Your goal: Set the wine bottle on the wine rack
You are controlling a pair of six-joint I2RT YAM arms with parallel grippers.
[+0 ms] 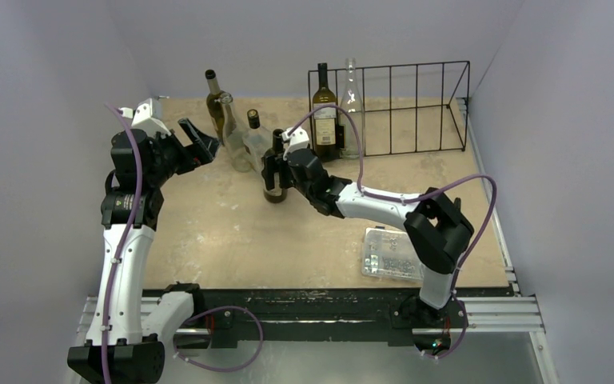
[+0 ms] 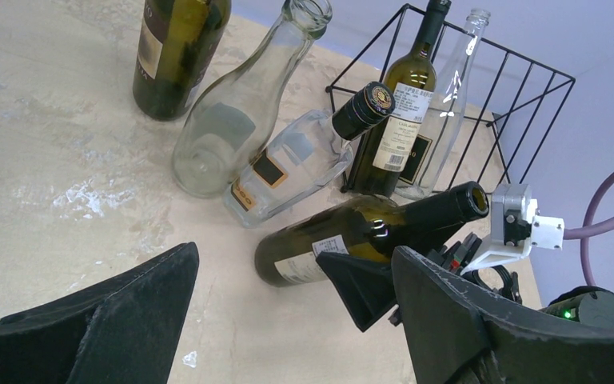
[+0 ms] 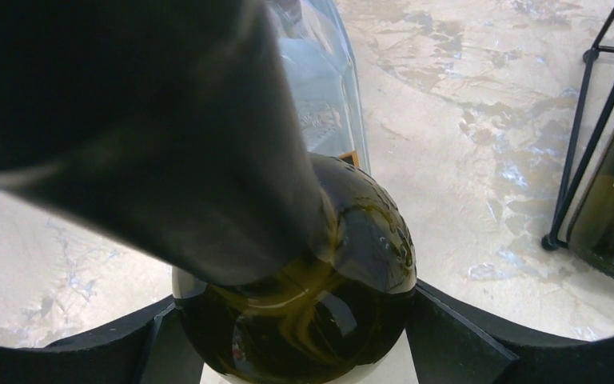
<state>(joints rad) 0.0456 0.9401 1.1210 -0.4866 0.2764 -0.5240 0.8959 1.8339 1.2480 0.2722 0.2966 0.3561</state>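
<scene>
Straddling upright dark-green glass wine bottle [image 2: 344, 240] on table [image 1: 232, 240]: right gripper [image 3: 296, 320], clamp unconfirmable. Empty left gripper [image 2: 296, 260] spread. Your target, black wire wine rack [image 1: 416, 104], sits beyond-right of bottle; right arm [image 1: 376, 200] nearer.

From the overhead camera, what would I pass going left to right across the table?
Left fingers → olive bottle at the back → black-capped clear bottle → dark wine bottle between the right fingers → labelled bottle → tall clear bottle, both in the wine rack.
</scene>
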